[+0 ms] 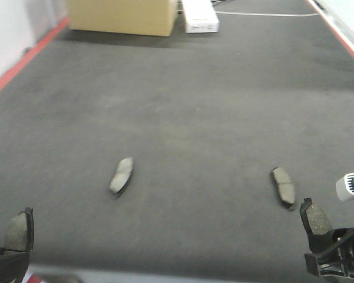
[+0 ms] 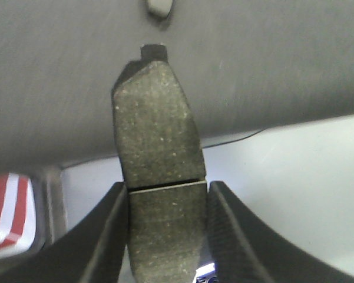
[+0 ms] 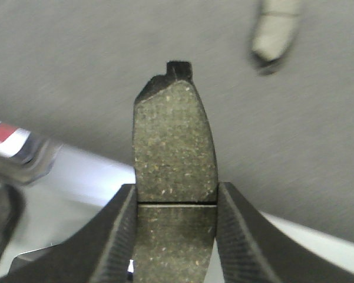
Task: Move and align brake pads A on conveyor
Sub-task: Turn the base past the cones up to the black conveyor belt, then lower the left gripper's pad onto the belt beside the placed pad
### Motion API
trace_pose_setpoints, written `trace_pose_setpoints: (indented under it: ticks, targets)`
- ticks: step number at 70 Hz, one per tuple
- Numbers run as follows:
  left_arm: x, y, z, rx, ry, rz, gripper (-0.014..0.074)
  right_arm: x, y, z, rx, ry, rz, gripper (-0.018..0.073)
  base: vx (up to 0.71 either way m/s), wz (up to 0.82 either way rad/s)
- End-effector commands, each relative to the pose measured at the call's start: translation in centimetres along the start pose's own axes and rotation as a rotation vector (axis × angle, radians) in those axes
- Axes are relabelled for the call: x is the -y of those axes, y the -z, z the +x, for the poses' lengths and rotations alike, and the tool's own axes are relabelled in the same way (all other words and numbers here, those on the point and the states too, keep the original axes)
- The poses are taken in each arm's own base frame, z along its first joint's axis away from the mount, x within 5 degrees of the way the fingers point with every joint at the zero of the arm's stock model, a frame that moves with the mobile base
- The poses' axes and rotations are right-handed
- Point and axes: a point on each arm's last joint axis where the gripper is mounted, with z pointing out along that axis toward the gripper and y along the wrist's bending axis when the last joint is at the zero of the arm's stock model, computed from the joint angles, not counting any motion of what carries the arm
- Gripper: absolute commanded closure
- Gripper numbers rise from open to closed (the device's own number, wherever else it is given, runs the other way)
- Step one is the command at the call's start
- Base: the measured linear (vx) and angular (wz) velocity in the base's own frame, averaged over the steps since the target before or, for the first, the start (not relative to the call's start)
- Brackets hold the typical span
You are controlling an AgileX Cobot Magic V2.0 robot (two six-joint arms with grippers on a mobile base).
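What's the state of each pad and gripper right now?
Left gripper: shut on a pad, held upright.
Right gripper: shut on a pad, held upright.
Left belt pad: lying loose on the conveyor, angled.
Right belt pad: lying loose on the conveyor, angled the other way.

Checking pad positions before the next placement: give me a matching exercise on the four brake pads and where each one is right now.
Things:
1. pad with its end tab pointing up in the left wrist view
2. pad with its end tab pointing up in the right wrist view
3. left loose pad
4. right loose pad

Places:
A. lying on the conveyor, near the right hand
B. clamped in the left hand
C. lying on the conveyor, left of centre
D. clamped in the right hand

Pairs: 1-B, 2-D, 3-C, 4-A
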Motion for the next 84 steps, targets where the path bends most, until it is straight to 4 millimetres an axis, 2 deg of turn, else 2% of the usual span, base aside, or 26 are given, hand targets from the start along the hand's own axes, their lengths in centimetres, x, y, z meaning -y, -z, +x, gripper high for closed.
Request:
trace_pose_setpoints:
  ticks: [1, 35, 84]
  targets:
    - [0.32, 0.62, -1.43, 0.104, 0.006, 0.019, 0.0513, -0.09, 0.68, -1.28, 0.096, 0.012, -0.005, 0.0501, 0.23, -0.3]
    - [0.32, 0.62, -1.43, 0.104, 0.006, 0.019, 0.0513, -0.09, 0.68, -1.28, 0.096, 0.012, -0.005, 0.0501, 0.18, -0.22]
    - [0.32, 0.62, -1.44, 0.105, 0.006, 0.019, 0.0513, -0.09, 0.68, -1.28, 0.096, 0.012, -0.005, 0.0501, 0.02, 0.0]
